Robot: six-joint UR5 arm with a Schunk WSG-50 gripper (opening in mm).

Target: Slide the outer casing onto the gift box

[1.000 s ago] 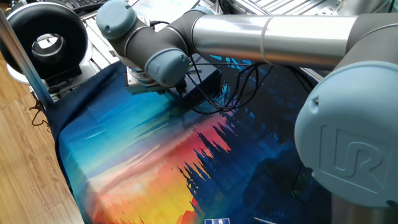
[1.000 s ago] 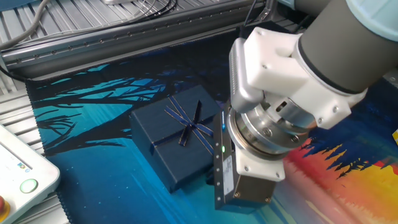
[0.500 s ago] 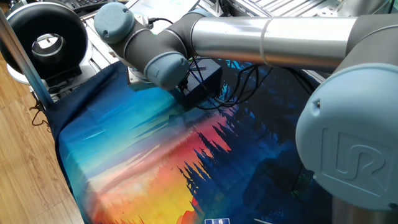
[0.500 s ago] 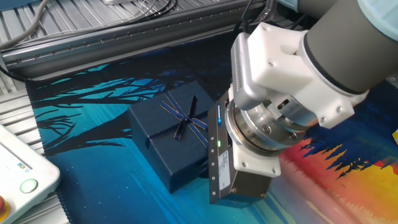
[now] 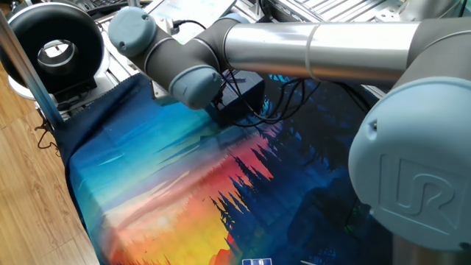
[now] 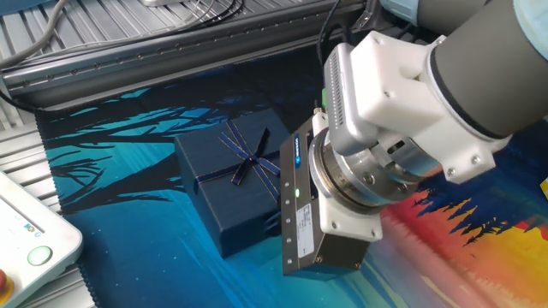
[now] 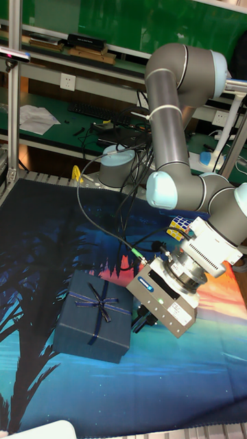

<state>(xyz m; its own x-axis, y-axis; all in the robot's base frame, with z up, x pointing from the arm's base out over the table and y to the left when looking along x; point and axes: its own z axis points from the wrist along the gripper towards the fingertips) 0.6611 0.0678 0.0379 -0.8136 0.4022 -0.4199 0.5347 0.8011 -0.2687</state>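
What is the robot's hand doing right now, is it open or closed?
Gripper: closed or nearly closed, right beside the casing.

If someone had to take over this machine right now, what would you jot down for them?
Gripper: pressed low against one side of the outer casing; its fingers are shut or nearly shut.
Outer casing: bow on top, lying flat on the printed cloth.
Gift box: not visible apart from the casing in any view; it may already be inside, which I cannot confirm.
Done: arm brought to the casing's side.
Left: check the casing is seated fully over the box, then back the arm away.
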